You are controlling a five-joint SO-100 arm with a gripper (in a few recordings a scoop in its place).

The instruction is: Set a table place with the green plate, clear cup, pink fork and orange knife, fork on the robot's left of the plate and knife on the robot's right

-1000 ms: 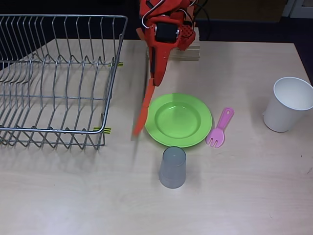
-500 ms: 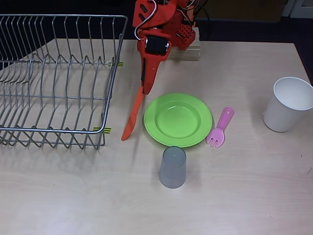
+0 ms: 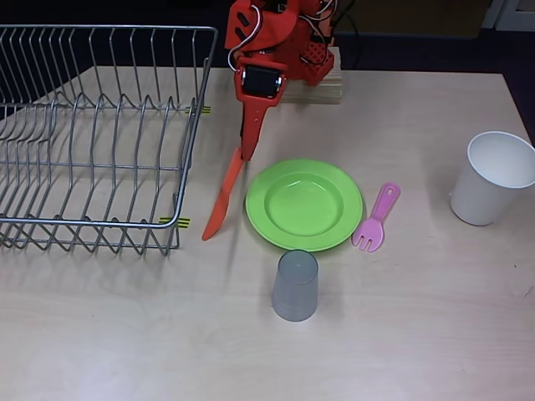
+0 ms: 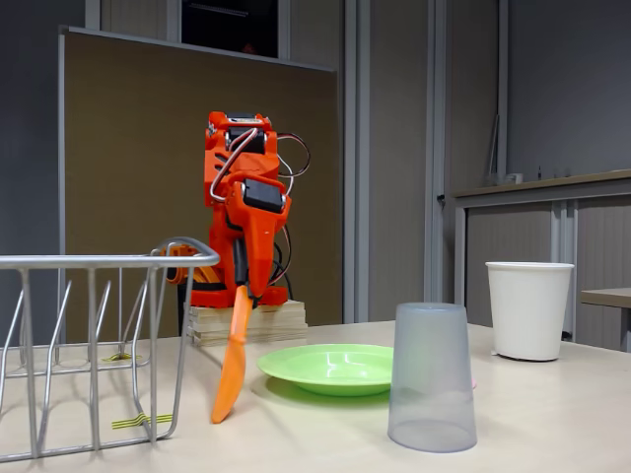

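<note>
Orange is the colour of both the robot arm and the knife (image 3: 224, 195) it is carrying, so the two are blending together. The gripper (image 3: 242, 155) is pinching the knife by its handle end, fingers closed on it, blade slanting down. Over the last second the knife has been swinging away from the green plate (image 3: 304, 204) toward the wire dish rack (image 3: 100, 138), and its tip is now sitting lower, near or on the table (image 3: 418, 334). Judging by this, the knife is about to be laid beside the plate. The pink fork (image 3: 375, 220) is lying on the plate's other side, and the upside-down clear cup (image 3: 295, 286) is standing just below it. Exact finger contact is being hidden by matching colours.
</note>
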